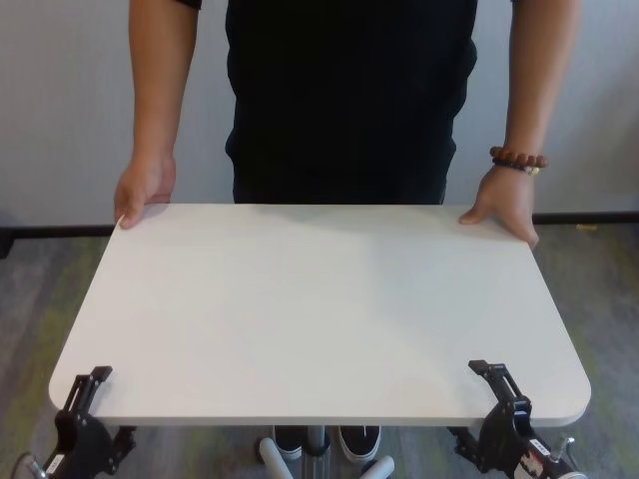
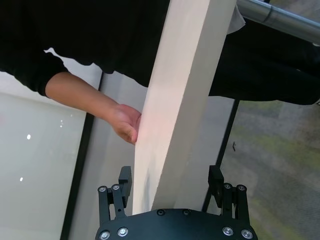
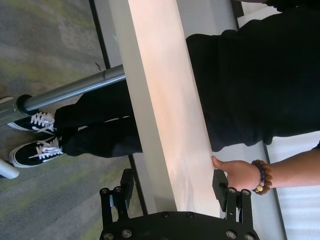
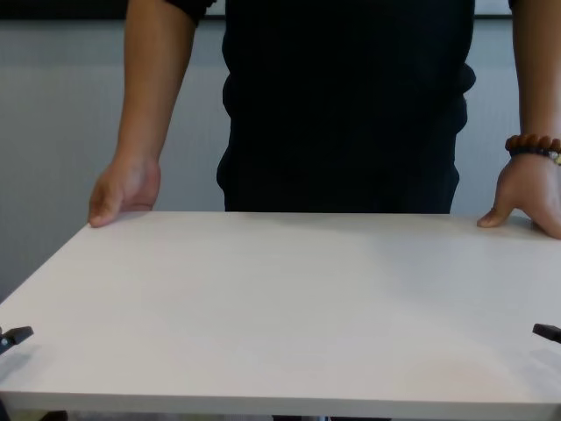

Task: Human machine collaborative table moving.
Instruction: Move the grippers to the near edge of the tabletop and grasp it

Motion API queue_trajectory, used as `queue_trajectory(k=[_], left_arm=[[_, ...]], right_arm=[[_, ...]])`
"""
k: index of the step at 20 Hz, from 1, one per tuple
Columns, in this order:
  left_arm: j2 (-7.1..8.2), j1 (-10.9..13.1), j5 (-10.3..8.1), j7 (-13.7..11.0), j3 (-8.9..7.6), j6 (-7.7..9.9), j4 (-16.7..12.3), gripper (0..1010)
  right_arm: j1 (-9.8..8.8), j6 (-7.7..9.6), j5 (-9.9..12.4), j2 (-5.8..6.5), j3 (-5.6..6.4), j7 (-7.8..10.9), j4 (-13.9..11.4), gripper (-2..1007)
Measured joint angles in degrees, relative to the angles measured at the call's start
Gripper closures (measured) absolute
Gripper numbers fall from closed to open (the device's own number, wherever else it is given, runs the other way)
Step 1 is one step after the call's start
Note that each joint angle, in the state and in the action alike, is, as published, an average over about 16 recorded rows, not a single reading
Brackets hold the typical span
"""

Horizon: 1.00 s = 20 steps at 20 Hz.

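Left tool [image 1: 85,394] and right tool [image 1: 496,387] straddle the white surface's [image 1: 319,309] near edge, jaws apart. The person's hands [image 1: 143,188] hold the far corners, apparently sharing the carry.

table [image 1: 319,309]: 1 | human [image 1: 349,100]: 1, two hands on far corners | grippers: 2, left gripper [image 1: 88,391], right gripper [image 1: 496,384] at near corners | bracelet [image 1: 518,159]: 1 | shoes [image 3: 37,137]: 2

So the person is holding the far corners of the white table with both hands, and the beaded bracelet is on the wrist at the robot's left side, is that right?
Not quite. The person does hold the far corners of the table with both hands, but the beaded bracelet is on the wrist at the robot's right side, as the head view shows. The wrist at the robot's left is bare.
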Motion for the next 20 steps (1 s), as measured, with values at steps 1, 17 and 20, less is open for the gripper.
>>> queue_trajectory(k=[1, 17, 20], left_arm=[[-0.10, 0.05, -0.18, -0.11, -0.15, -0.09, -0.04, 17], [-0.57, 0.30, -1.20, -0.55, -0.86, -0.66, -0.23, 17], [-0.51, 0.27, -1.02, -0.49, -0.75, -0.59, -0.21, 17]], right_arm=[[-0.02, -0.06, -0.04, -0.07, 0.10, 0.03, 0.00, 4], [-0.20, -0.48, 0.10, -0.53, 0.65, 0.18, 0.13, 4], [-0.20, -0.42, 0.06, -0.49, 0.58, 0.19, 0.12, 4]])
